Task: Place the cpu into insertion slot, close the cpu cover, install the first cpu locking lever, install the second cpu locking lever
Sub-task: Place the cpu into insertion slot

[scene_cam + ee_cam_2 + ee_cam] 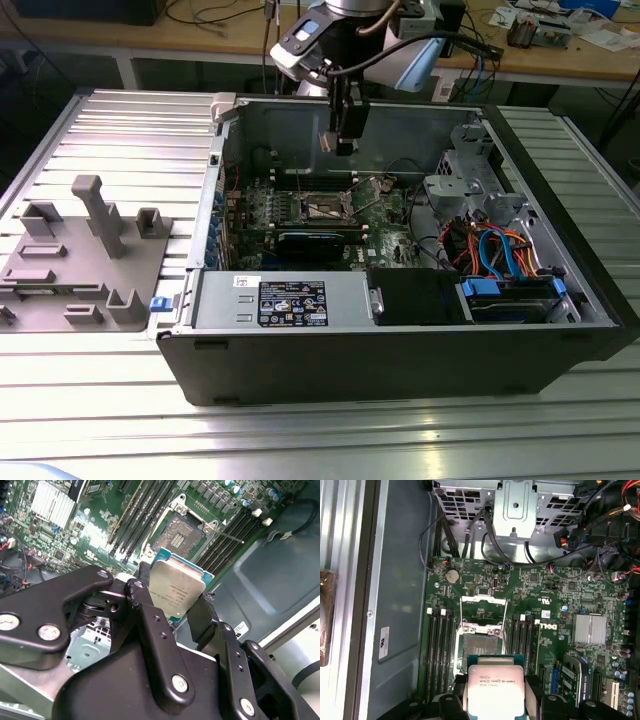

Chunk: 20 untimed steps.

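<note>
Black fingers (150,620) of the tool (172,600) are clenched on a processor chip (177,587), pinching it by two opposite edges with its silver-grey top facing out, in both wrist views. In the first wrist view the chip (495,690) hangs clear of the green circuit board (545,590), just short of the socket (481,644), which lies bare with its dark contact field exposed. The cover frame (484,607) is swung open and lies back on the far side of the socket, toward the metal drive cage (520,505). Long black memory slots (440,655) run along both flanks of the socket. In the second wrist view a thin metal lever (227,536) juts out from one side of the socket (179,535), unlatched. The exterior view has the arm (340,40) reaching down from above, its tool (345,135) poised over the board inside an open computer case (400,370). The case sits on a ribbed metal worktop (100,130), with a grey moulded holder (80,250) beside it at the exterior view's left.
</note>
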Tool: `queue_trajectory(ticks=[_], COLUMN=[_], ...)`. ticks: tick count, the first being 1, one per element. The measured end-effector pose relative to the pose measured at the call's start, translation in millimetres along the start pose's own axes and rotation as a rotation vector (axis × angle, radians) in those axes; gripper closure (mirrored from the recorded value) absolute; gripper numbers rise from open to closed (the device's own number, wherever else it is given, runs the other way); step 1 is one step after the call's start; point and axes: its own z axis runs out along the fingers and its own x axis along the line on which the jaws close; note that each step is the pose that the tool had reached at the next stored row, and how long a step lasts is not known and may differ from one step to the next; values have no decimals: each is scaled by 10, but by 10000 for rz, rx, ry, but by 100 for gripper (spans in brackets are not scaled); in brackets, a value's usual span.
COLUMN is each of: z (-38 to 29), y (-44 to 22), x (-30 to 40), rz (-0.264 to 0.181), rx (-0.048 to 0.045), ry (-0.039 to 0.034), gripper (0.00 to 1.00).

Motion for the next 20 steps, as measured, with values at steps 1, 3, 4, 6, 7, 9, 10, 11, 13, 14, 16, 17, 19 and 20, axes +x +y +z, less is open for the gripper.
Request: queue_trajectory(ticks=[1,3,4,6,7,9,10,11,13,14,16,17,19,20], z=[0,2,2,2,2,1,2,2,2,2,4,6,12,14], y=[0,0,0,0,0,0,0,0,0,0,1,1,0,0], x=[0,0,0,0,0,0,0,0,0,0,0,0,0,0], rz=[21,24,24,24,24,24,25,25,25,27,79,148,383,452], rx=[5,5,5,5,5,5,5,5,4,4,5,5,5,9], ry=[-1,1,2,2,2,1,1,2,2,2,-4,-9,-23,-25], gripper=[46,46,46,46,46,46,46,46,46,46,46,46,46,46])
